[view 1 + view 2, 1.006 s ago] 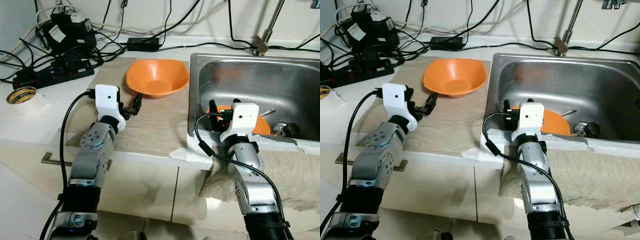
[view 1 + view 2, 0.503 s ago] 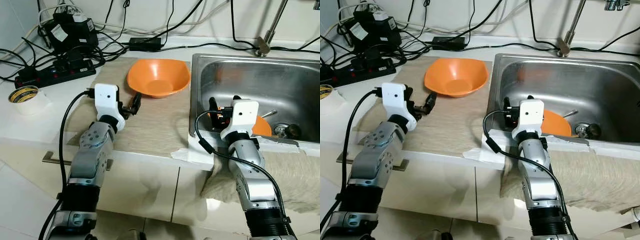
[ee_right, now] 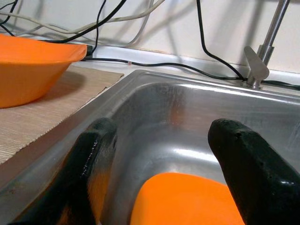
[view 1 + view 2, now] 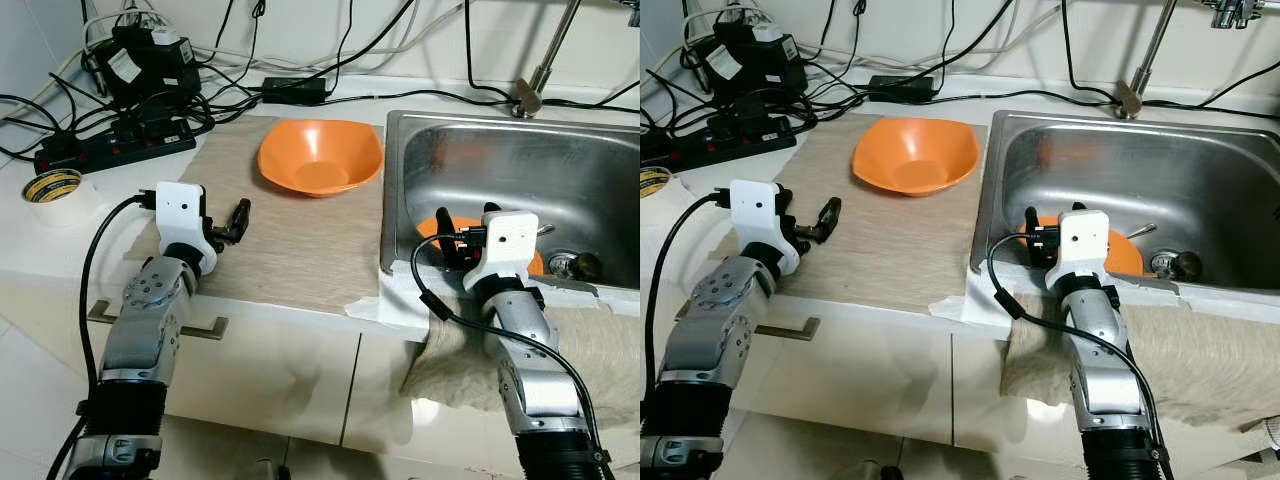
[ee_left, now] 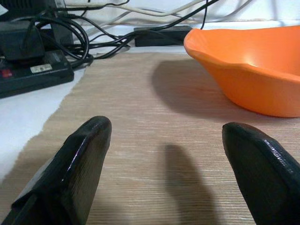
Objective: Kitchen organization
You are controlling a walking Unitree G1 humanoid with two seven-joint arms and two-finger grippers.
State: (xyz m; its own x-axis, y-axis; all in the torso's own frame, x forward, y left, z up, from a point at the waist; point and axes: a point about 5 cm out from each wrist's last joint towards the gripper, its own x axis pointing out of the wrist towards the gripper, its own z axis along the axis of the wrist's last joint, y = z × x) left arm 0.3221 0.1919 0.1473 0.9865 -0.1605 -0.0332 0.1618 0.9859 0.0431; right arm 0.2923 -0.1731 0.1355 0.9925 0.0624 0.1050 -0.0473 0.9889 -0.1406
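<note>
**Orange dish in sink: right hand open above it, nothing held**

Orange is the colour of both task items. Seen from the head camera's left eye, a shallow orange plastic bowl [image 4: 320, 156] stands upright on the beige woven mat [image 4: 290, 240] covering the white table [image 4: 60, 250], close to the rim of the stainless steel sink [image 4: 400, 180]. A second flat orange dish [image 4: 437, 226] lies in the sink basin, largely behind the right arm. The right hand [image 4: 462, 238] sits over the near sink wall, above that dish. The left hand [image 4: 238, 219] hovers low over the mat, apart from the bowl. A roll of yellow-printed tape [image 4: 52, 187] and a black power strip with tangled cables [image 4: 110, 147] occupy the far left of the table.

The right eye view confirms the same layout; a metal utensil handle [image 4: 1142, 231] projects beside the dish near the drain [image 4: 1180, 264].

Left wrist view: both black fingers [image 5: 75, 168] stand wide apart over bare mat, holding and touching nothing. The bowl lies ahead and to one side.

Right wrist view: fingers [image 3: 248, 173] are spread wide, straddling the dish's near edge, empty. Contact with the dish cannot be confirmed.

Assessment: the hands appear to be drawing back, leaving the dish in the sink. Recommended practice for lifting the dish: lower until one finger passes under the rim and the other over it, close on the rim and not the flat face, then lift clear of the steel wall before swinging toward the mat. The smooth plastic may slip; the utensil alongside could snag.
</note>
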